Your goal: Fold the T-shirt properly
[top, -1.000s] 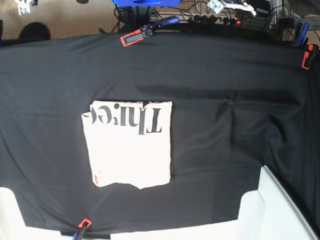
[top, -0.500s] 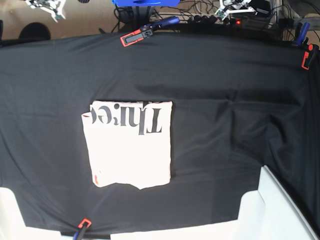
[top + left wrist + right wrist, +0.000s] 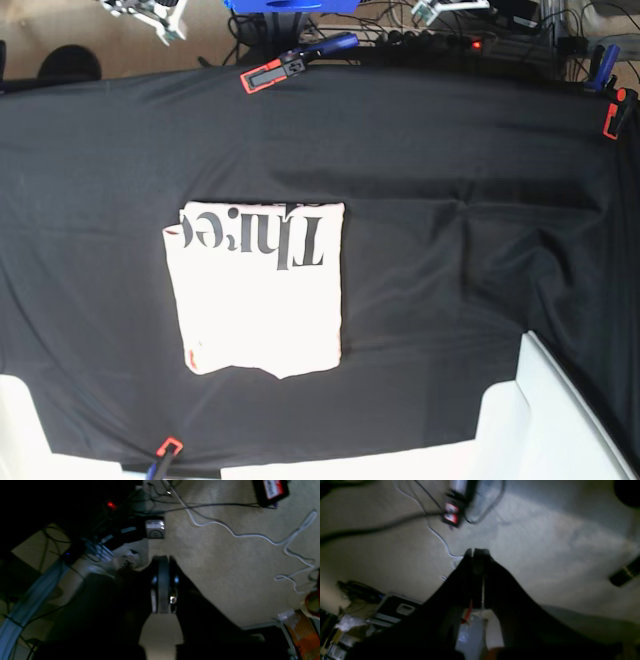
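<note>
The pale pink T-shirt (image 3: 262,300) lies folded into a rectangle left of centre on the black table cloth (image 3: 460,260), with black "Three" lettering along its far edge. Neither gripper touches it. In the left wrist view my left gripper (image 3: 163,559) is shut and empty, hanging over the beige floor. My right gripper (image 3: 476,552) is also shut and empty, over the floor too. In the base view only bits of the two arms show beyond the table's far edge, the right arm (image 3: 150,14) and the left arm (image 3: 445,8).
Red and blue clamps (image 3: 278,70) (image 3: 612,112) (image 3: 165,450) pin the cloth at its edges. White panels (image 3: 550,420) stand at the near corners. Cables (image 3: 250,535) and a power strip (image 3: 450,40) lie on the floor behind the table.
The T-shirt has not moved. Beyond the far edge, the right arm has shifted right along the top of the base view and the left arm slightly left.
</note>
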### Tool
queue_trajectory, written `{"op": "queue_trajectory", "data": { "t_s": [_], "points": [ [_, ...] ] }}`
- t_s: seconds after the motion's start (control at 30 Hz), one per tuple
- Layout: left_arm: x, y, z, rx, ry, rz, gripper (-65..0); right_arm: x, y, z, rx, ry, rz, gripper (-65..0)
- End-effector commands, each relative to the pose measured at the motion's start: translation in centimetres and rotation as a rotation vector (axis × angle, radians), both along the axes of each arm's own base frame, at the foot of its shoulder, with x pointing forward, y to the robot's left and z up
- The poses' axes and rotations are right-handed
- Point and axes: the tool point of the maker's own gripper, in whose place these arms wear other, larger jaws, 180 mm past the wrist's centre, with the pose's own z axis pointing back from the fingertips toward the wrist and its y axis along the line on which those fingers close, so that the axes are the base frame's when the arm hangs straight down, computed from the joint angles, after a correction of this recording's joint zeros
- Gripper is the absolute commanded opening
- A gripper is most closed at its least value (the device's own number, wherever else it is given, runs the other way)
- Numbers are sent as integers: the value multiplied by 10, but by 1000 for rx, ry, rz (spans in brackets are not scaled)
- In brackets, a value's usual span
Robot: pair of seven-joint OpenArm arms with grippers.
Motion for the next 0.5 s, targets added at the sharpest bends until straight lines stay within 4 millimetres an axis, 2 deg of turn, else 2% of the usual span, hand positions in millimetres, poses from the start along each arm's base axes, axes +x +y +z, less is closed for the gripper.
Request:
{"op": "queue_trajectory", "data": {
  "t_s": [0.0,0.13,0.23,0.47],
  "points": [
    [-2,1,0,0,0,1,-650,6,-7,0,-4,-15,3,-650],
    [10,-12,-3,-19,-20,5,-650,4,-15,1,-15,-12,4,-650],
    [10,-13,-3,-21,-18,4,-650,3,-16,1,-17,-11,-6,-650],
    [23,-17,-4,-28,-40,6,-650,-7,-15,2,-17,3,-10,-650]
  ]
}}
